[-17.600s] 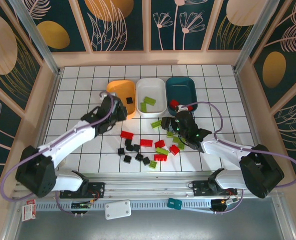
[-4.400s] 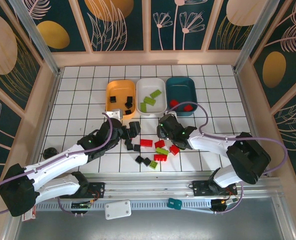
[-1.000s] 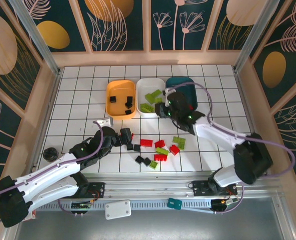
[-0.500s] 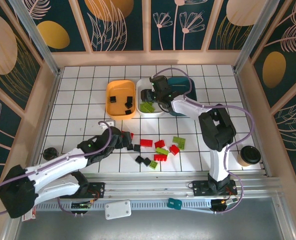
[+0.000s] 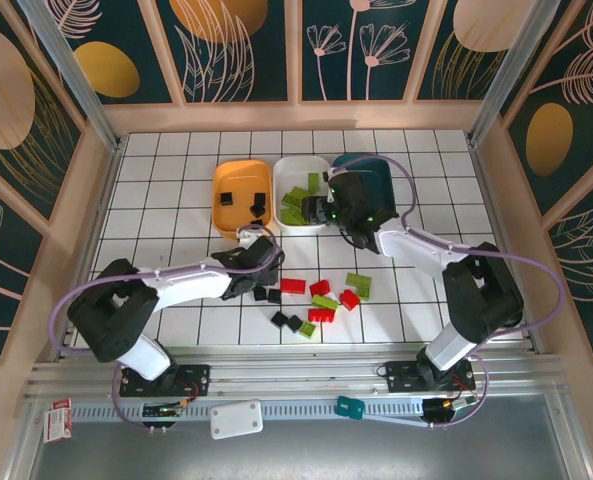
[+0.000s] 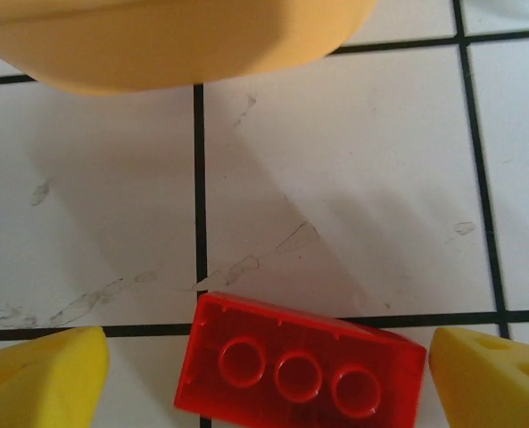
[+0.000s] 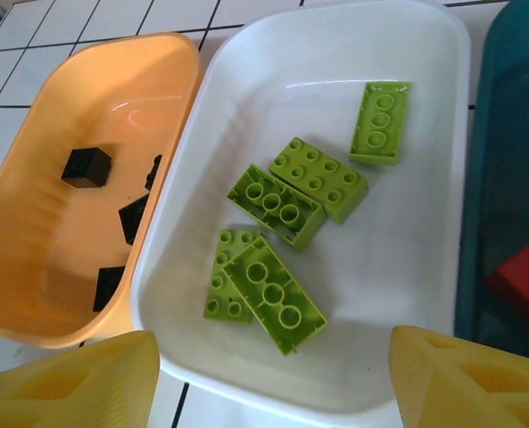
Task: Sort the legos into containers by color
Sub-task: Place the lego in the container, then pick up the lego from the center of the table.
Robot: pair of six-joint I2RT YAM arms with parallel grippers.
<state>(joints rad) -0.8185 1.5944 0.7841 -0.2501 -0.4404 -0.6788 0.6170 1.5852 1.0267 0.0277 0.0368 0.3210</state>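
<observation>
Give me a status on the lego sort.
Done: black bricks in the orange tray, green ones in the white tray, a red one in the teal tray. In hand: nothing; the left tool straddles a red brick, open. Left: mixed bricks on the table.

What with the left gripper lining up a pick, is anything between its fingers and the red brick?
Nothing visible: the red brick lies on bare tile between the open left gripper's fingers, clear of the orange tray.
</observation>
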